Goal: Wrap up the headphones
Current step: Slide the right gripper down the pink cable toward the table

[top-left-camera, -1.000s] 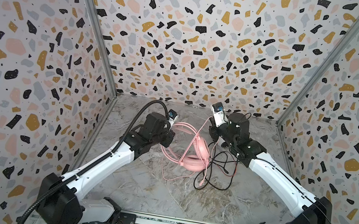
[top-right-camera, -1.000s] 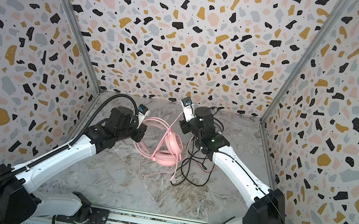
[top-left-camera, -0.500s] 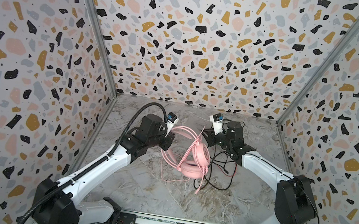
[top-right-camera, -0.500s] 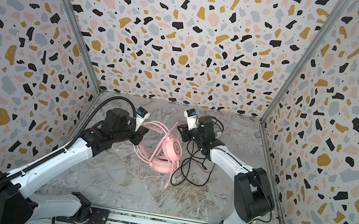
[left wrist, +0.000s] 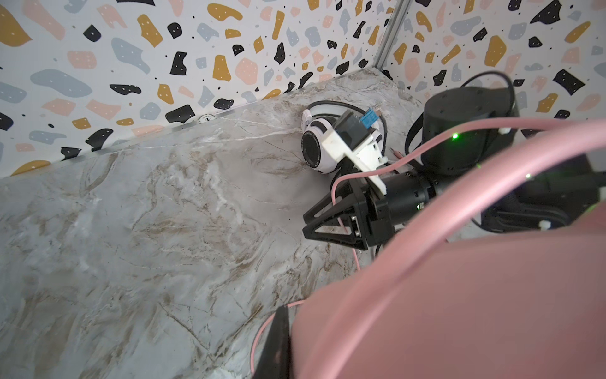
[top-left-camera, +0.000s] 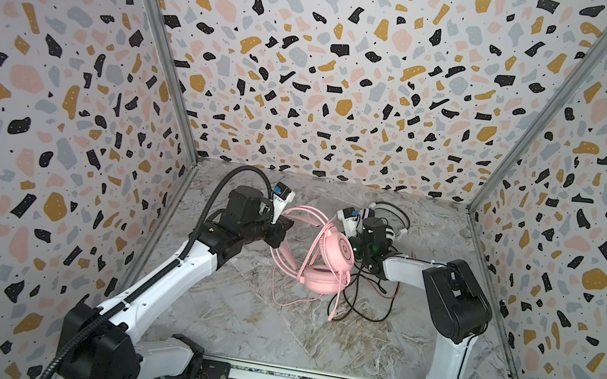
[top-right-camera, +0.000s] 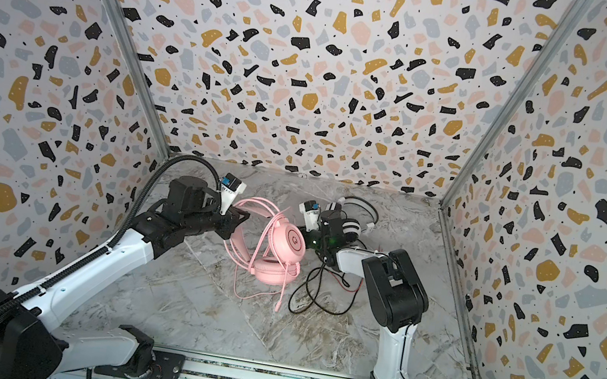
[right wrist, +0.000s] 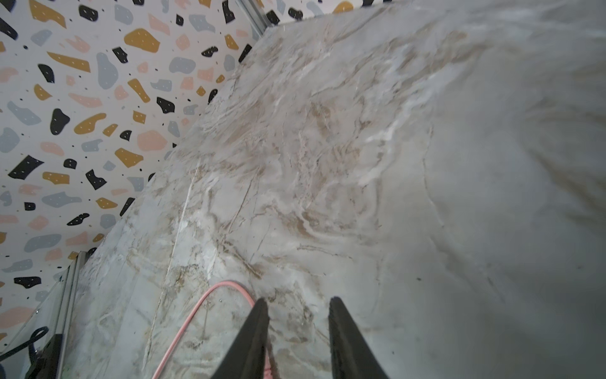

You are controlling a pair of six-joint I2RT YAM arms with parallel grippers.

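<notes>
Right claw (right wrist: 296, 311) parted over the marble table (right wrist: 360, 164); pink cable (right wrist: 196, 308) curves beside one finger.

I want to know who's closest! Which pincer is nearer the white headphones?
Right. The right pincer sits just in front of the white headphones. The left pincer is farther away, on the other side of the pink headphones, gripping their headband.

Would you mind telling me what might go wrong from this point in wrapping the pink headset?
1. The pink cable runs between the open right gripper's fingers, so it may snag when that arm moves.
2. The black cable overlaps the pink one on the table, so winding could drag the white headset along.
</notes>
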